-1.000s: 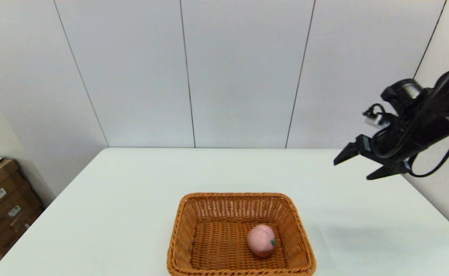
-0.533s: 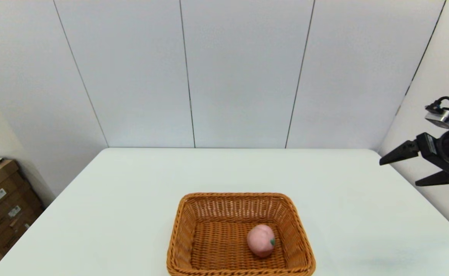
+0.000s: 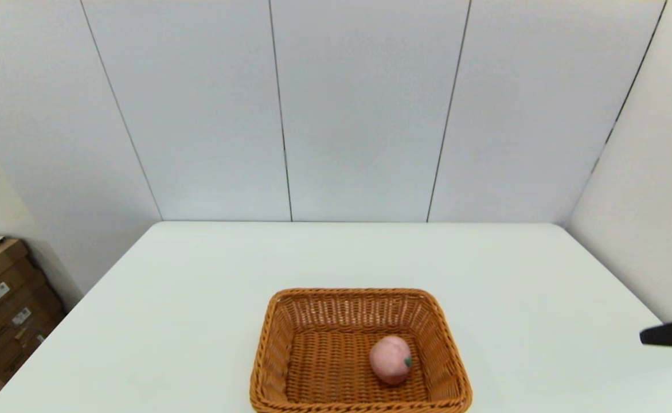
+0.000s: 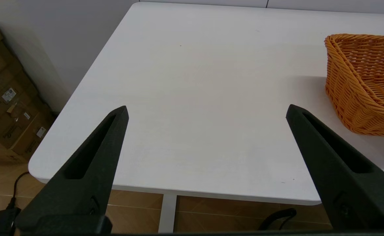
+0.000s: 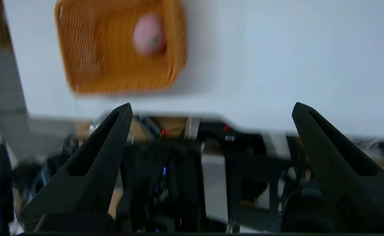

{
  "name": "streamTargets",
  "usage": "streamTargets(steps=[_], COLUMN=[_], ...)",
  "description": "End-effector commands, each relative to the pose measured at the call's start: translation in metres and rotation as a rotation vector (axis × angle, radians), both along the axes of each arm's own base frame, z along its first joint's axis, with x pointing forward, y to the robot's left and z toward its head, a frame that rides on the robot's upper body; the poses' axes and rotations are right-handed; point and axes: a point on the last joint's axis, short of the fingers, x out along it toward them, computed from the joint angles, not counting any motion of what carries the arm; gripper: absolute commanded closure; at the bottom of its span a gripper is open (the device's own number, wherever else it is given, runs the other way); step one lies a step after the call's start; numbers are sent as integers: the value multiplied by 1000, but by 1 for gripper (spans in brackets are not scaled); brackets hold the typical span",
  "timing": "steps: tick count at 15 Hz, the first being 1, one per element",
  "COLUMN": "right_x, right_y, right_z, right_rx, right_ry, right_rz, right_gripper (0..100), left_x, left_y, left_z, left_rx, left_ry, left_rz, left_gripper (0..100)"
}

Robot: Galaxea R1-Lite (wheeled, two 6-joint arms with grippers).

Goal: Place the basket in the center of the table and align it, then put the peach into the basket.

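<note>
The basket (image 3: pixel 360 351) sits on the white surface (image 3: pixel 198 298) at the near middle, its long sides running across the head view and its near rim cut by the lower edge of that view. The peach (image 3: pixel 391 359) lies inside it on the woven floor, toward the right half, with its small green stem mark facing right; it is close to the right wall, though I cannot tell whether it touches it. The right pincer (image 5: pixel 211 109) is open and empty, its 2 black fingers spread wide. In the head view only the tips of both fingers show at the far right edge, out past the right side of the surface and well apart from the basket. Its wrist view looks down on the basket (image 5: pixel 120 46) with the peach (image 5: pixel 148 34) in it, and is blurred. The left pincer (image 4: pixel 206 109) is also open and empty, its 2 fingers wide apart, held off the left near part of the surface; the basket (image 4: pixel 364 85) stands to its right, well clear of the fingers. Brown cardboard boxes (image 3: pixel 3 304) are stacked on the floor to the left of the surface.
</note>
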Motion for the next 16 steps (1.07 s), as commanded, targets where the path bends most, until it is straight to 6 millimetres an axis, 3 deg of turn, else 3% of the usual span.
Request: streamTargets(steps=[1, 5, 10, 16], right_x=[-82, -121, -149, -162], right_y=[17, 20, 20, 18], right_z=[-12, -46, -78, -98], right_rx=[-1, -8, -12, -23], right_ry=[-110, -145, -236, -264], right_rz=[111, 127, 176, 188], right_gripper=[0, 0, 0, 0], left_x=[0, 0, 0, 0], left_y=[0, 0, 0, 0], left_z=[0, 0, 0, 0], left_rx=[0, 0, 0, -2], left_ry=[1, 1, 1, 1], left_rz=[1, 1, 1, 1], left_gripper=[0, 0, 0, 0])
